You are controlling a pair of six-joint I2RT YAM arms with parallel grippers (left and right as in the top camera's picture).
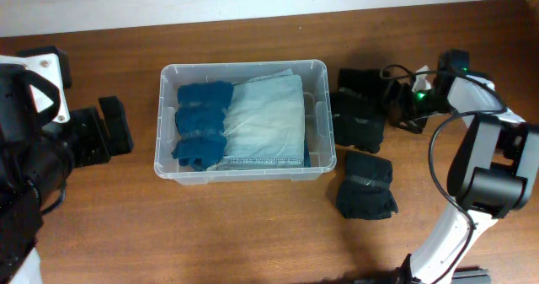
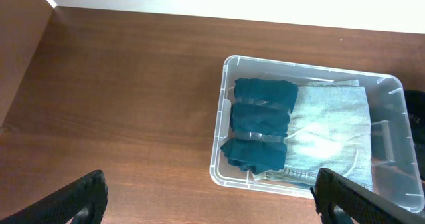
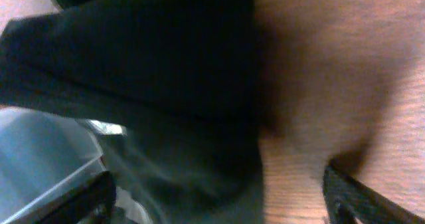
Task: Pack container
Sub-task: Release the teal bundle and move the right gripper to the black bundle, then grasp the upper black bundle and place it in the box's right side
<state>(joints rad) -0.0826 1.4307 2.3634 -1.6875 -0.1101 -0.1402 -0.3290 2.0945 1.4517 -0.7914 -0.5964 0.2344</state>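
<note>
Two folded textiles lie in the container (image 1: 164, 162), which stands mid-desk (image 1: 253, 233), nearer the far edge: a dark teal bundle (image 1: 200, 124) against its left wall and a pale blue cloth (image 1: 268, 120) beside it. Toward the right edge, one black garment (image 1: 357, 122) touches the container's wall and another black garment (image 1: 366, 185) lies apart. The left gripper (image 2: 212, 201) is spread, holding nothing. The right gripper (image 3: 219, 197) is spread over black fabric.

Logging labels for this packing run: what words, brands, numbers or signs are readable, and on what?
None readable. The container, teal bundle, pale folded cloth and black bundles show no lettering; the right wrist view is too blurred to tell.
</note>
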